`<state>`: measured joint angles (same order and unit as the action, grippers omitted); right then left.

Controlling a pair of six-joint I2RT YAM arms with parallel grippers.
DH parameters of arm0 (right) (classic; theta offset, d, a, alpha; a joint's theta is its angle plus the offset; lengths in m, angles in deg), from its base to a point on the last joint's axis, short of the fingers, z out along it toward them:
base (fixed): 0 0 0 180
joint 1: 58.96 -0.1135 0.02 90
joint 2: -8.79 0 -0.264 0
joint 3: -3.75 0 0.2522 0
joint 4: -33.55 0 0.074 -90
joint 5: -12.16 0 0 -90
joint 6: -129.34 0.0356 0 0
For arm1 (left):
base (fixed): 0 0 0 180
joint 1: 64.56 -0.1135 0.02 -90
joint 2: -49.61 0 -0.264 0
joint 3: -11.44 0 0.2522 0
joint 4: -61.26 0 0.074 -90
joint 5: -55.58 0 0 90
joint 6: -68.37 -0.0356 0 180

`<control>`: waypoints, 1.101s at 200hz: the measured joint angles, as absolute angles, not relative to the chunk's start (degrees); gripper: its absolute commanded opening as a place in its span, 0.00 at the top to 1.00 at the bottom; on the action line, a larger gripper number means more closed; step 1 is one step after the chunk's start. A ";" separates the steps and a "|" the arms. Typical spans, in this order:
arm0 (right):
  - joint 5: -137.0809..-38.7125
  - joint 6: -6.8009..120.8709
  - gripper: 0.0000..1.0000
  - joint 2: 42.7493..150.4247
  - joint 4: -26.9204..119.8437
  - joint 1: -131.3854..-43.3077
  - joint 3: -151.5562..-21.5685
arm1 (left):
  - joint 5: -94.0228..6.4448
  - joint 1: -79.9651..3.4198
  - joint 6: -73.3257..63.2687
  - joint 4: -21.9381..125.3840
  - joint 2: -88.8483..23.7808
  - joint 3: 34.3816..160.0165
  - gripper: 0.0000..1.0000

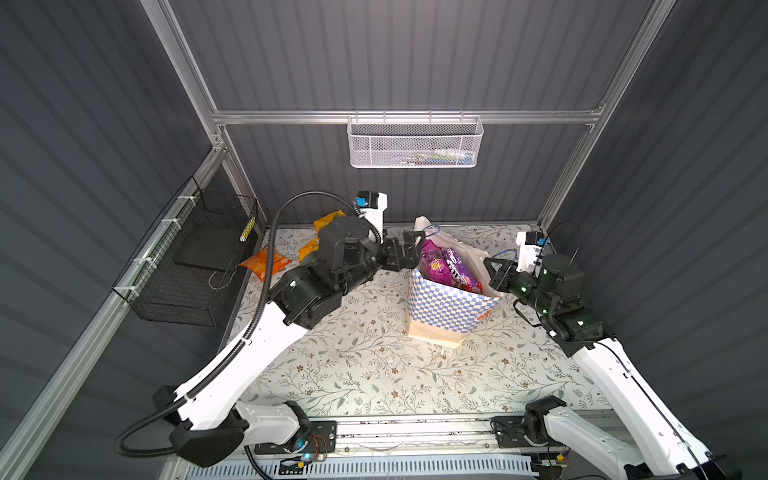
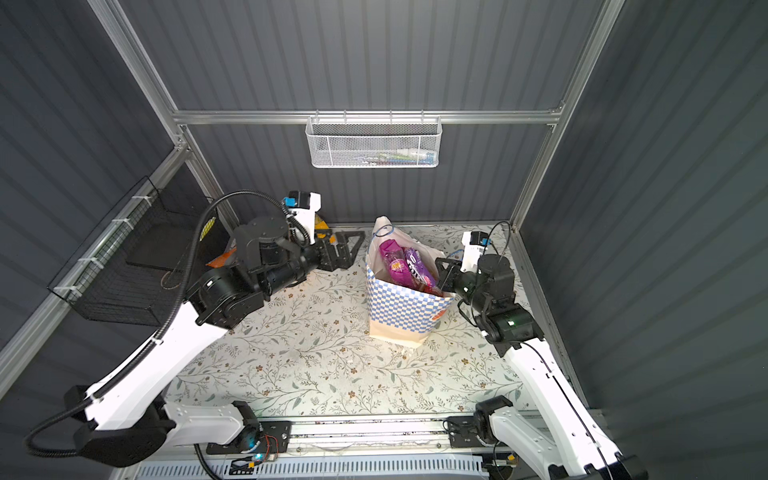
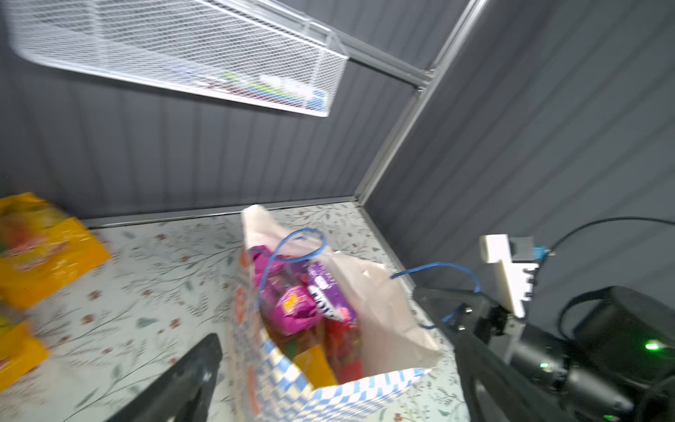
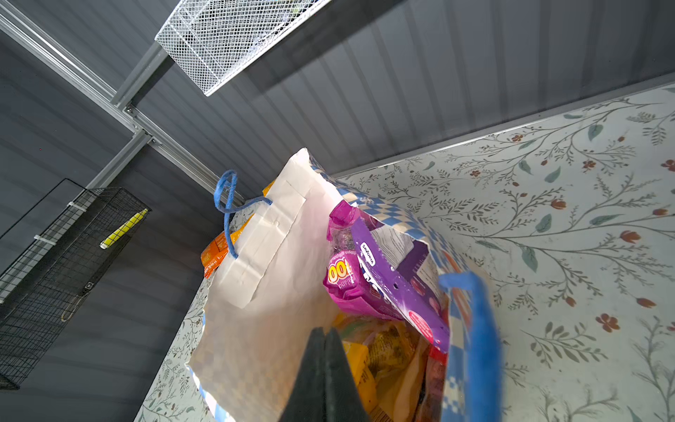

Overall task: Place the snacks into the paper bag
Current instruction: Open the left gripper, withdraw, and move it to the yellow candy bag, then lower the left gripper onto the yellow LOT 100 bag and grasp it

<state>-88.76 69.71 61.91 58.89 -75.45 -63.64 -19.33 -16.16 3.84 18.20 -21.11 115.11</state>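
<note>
Fingers wide apart, the left gripper (image 1: pixel 412 252) hangs beside the paper bag (image 1: pixel 449 307), the right gripper (image 4: pixel 324 339), fingers pressed together, at its opposite rim; a pink packet (image 1: pixel 430 266) and purple packet (image 1: pixel 458 270) poke out, yellow packets (image 1: pixel 328 219) lie on the table (image 1: pixel 374 365).

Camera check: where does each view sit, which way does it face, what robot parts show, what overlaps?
Both top views: high over the front edge, facing down toward the back wall; both arms, open left gripper, shut right gripper.
Left wrist: beside the paper bag, facing across its mouth toward the right arm; both own fingers show.
Right wrist: at the bag's rim, facing into it; own shut fingers show.
Shared: all show bag and purple packet.
</note>
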 measured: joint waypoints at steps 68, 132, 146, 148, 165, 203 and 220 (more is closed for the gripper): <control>-88.81 69.73 1.00 63.35 58.43 -75.45 -63.64 | -2.04 -19.64 8.98 12.28 -10.99 94.04 0.00; -88.78 69.68 1.00 63.24 58.14 -75.45 -63.64 | -19.26 -47.70 11.90 17.53 -26.49 87.04 0.00; -88.74 69.62 1.00 63.02 58.16 -75.45 -63.64 | -22.36 -51.04 12.08 19.43 -30.86 87.28 0.03; -88.76 69.60 1.00 62.96 58.16 -75.45 -63.64 | -22.82 -51.52 12.12 19.73 -31.60 87.37 0.03; -88.59 69.38 1.00 62.65 58.21 -75.45 -63.64 | -25.99 -55.07 12.28 21.42 -37.28 88.35 0.07; -88.35 68.96 1.00 61.93 58.45 -75.45 -63.64 | -31.89 -62.69 12.74 25.77 -46.05 89.58 0.15; -88.39 68.83 1.00 61.84 58.47 -75.45 -63.64 | -33.55 -64.92 12.69 27.54 -48.61 90.50 0.17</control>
<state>-88.39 68.83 61.84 58.47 -75.45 -63.64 -33.55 -64.92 12.69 27.54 -48.61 90.50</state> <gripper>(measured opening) 0.048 0.849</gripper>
